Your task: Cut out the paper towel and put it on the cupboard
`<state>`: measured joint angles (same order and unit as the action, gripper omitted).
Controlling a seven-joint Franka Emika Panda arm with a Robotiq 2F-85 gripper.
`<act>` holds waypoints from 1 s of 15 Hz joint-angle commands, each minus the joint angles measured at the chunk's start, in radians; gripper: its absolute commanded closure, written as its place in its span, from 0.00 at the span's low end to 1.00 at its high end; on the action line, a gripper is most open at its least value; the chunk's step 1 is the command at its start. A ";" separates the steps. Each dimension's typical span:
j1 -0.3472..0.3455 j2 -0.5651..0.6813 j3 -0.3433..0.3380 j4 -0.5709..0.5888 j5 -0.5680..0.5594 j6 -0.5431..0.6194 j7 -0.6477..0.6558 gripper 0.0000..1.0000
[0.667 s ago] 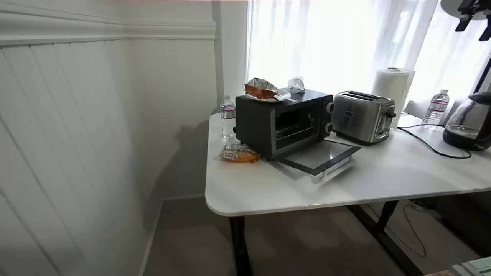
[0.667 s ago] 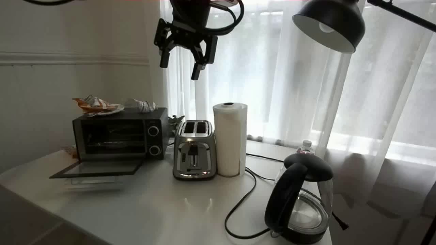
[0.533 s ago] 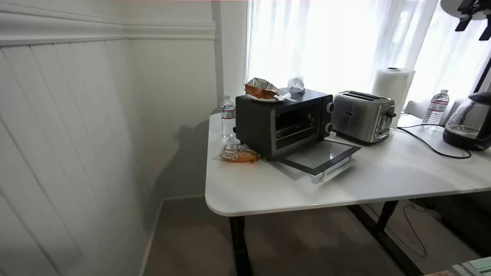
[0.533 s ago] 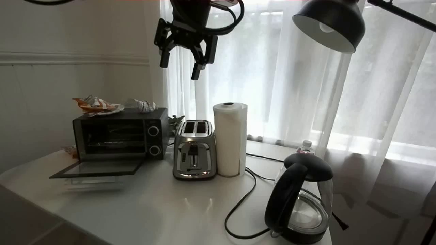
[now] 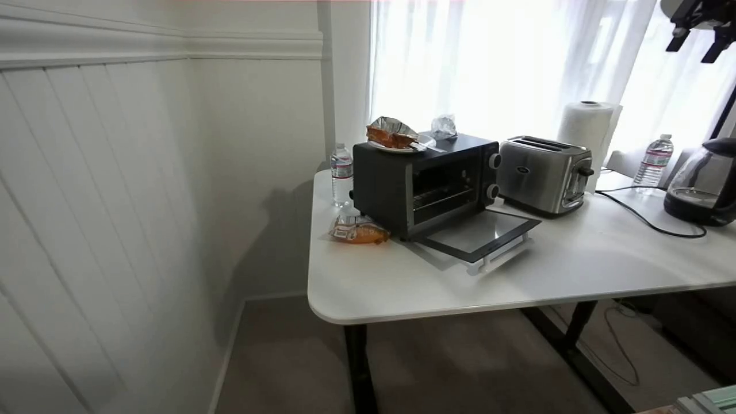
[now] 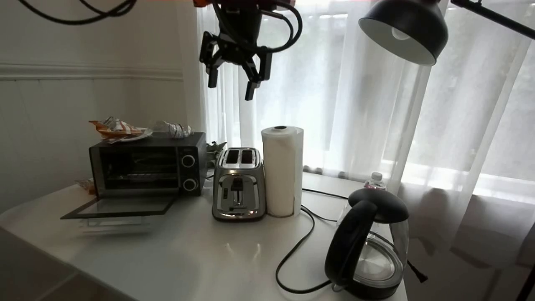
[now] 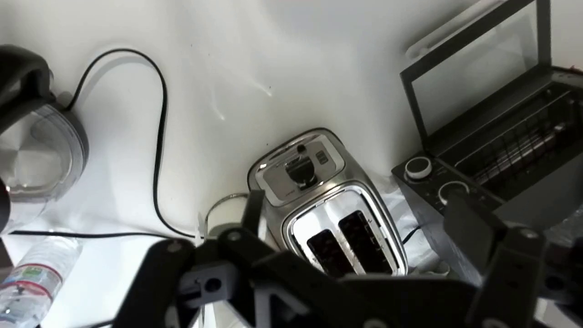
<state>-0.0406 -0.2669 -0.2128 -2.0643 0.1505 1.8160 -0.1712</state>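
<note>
in an exterior view, the robot arm (image 6: 240, 25) is up at the top, with black cables (image 6: 273, 49) looped beside it. its gripper (image 6: 230, 93) points down and leans a little, so one fingertip shows lower than the other. it hangs high over the white worktop (image 6: 188, 259), well apart from everything on it. the two fingers (image 7: 253, 212) are spread wide, and it holds nothing.

the paper towel (image 6: 279, 171) is a tall white roll. it stands up straight on the worktop, just beside the shiny toaster (image 6: 238, 192); it is hard to tell if they touch. a loose sheet (image 6: 299, 167) hangs along the side of the roll.

the wrist view looks down. the toaster shows in the gap between the fingers, far below them, and the gripper hides part of the roll.

in both exterior views, the little oven (image 6: 146, 167) has its door (image 6: 121, 205) down, and the roll shows between the toaster and the kettle (image 6: 372, 251).
</note>
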 commanded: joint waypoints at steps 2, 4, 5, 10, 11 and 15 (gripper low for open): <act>-0.012 0.121 0.042 0.011 -0.023 0.239 -0.059 0.00; -0.016 0.194 0.048 0.035 -0.022 0.342 -0.076 0.00; -0.021 0.224 0.050 0.044 -0.025 0.384 -0.075 0.00; -0.060 0.349 0.044 0.110 -0.043 0.535 -0.072 0.00; -0.071 0.366 0.042 0.128 -0.044 0.544 -0.069 0.00; -0.111 0.420 0.043 0.187 -0.028 0.546 -0.070 0.00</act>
<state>-0.1206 0.1101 -0.1787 -1.9348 0.1224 2.3640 -0.2322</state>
